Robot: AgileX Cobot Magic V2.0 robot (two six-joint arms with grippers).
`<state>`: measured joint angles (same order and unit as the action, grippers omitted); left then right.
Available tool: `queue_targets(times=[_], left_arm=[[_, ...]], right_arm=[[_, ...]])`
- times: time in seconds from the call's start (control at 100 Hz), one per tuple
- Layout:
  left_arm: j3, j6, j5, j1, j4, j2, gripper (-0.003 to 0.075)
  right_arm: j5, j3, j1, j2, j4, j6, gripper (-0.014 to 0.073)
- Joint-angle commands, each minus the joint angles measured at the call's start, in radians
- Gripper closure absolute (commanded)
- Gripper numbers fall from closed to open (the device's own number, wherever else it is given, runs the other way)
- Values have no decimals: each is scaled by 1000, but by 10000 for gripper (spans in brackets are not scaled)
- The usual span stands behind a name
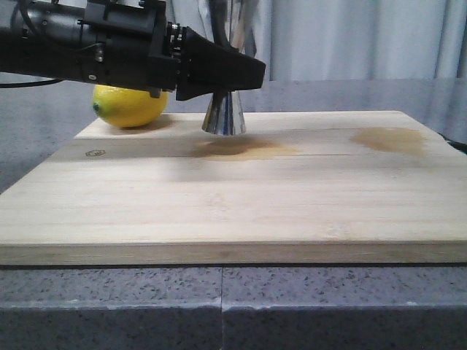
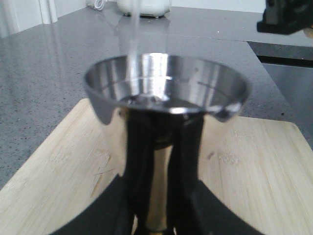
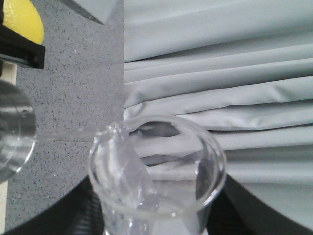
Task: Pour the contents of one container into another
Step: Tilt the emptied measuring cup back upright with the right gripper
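The grey speckled surface [image 1: 109, 306] carries a broad pale wooden board [image 1: 241, 211], with two brownish stains on its far half. At the board's back left corner sits a lemon [image 1: 130, 106], just beside the jigger.

The left hand [image 1: 219, 73] reaches in from the left and is clamped on the steel jigger [image 1: 224, 117]. In the left wrist view its dark fingers [image 2: 139, 161] press either side of the narrow waist, below the wide upper cup [image 2: 166, 83]. The jigger is held upright with its foot just above the board, between the lemon and the nearer stain. I judge it stiff and fairly light, but polished and slippery, and top-heavy on a small foot, so the waist is the sound place to hold it: the flare above and below keeps it from sliding through the grip.

The beaker [image 3: 156, 166] shows only in the right wrist view, tilted well over with its lip toward the jigger's rim [image 3: 12, 132]. A thin stream of water [image 3: 68, 133] runs from the lip to that rim, and the left wrist view shows it falling into the cup. The right hand is holding the glass; its dark fingers show low around it. The glass looks thin, brittle and wet-slick, best gripped low around the body, gently, away from the lip.
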<state>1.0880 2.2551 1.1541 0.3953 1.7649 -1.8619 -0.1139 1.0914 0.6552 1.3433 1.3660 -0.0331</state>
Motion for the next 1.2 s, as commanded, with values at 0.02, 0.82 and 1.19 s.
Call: queue_targets(times=[0.02, 0.82, 1.19], left_arm=[[29, 0, 104, 9, 87, 54, 659], [29, 0, 104, 9, 87, 54, 659], [29, 0, 104, 9, 87, 54, 659]], right_arm=[[15, 37, -2, -26, 16, -1, 260], [-43, 37, -2, -26, -120, 358, 260], [-84, -2, -116, -48, -128, 780, 260]])
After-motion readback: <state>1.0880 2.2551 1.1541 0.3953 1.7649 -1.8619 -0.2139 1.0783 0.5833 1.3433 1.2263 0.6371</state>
